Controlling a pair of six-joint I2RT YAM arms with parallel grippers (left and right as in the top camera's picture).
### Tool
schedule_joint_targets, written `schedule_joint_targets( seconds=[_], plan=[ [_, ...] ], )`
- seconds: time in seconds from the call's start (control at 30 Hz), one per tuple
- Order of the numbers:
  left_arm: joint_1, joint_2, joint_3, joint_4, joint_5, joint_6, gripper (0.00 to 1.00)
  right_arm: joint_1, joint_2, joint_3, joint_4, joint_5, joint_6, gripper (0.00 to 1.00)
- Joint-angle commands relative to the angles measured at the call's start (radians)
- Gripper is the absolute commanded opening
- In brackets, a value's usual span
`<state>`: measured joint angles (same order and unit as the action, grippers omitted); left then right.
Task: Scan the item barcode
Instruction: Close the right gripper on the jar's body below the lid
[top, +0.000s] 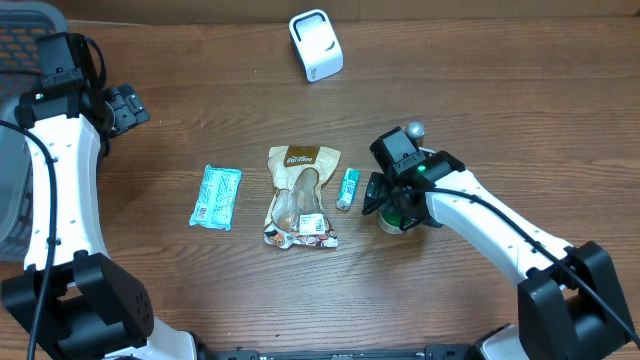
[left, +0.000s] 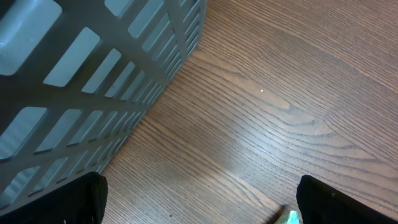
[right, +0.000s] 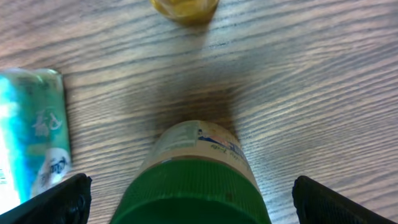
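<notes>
- The right gripper (right: 198, 202) straddles the green-capped bottle (right: 196, 146), jaws spread wide on either side without touching, apparently lined up to grasp it.
- Overhead, the bottle stands at 3 o'clock from the snack bag (top: 300, 195); the white scanner (top: 316, 45) sits at its 11 o'clock.
- The left gripper (left: 202, 202), jaws apart and empty, hangs beside the basket (left: 74, 74), out of the way.

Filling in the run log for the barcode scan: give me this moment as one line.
left gripper: open, near basket | right gripper: open, around green-capped bottle | white scanner: not held
</notes>
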<state>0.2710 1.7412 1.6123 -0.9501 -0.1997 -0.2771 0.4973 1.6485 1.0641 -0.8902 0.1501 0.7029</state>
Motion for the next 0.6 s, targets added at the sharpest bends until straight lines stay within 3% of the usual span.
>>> schedule_joint_targets(
  seconds=[0.0,0.57],
  plan=[
    [0.009,-0.009,0.018,0.005,-0.013,0.011,0.99,-0.004,0.003,-0.028,0.015,0.018,0.004,1.00],
    [0.009,-0.009,0.018,0.005,-0.013,0.012,1.00,-0.004,0.003,-0.031,0.041,0.028,0.004,0.98]
  ],
)
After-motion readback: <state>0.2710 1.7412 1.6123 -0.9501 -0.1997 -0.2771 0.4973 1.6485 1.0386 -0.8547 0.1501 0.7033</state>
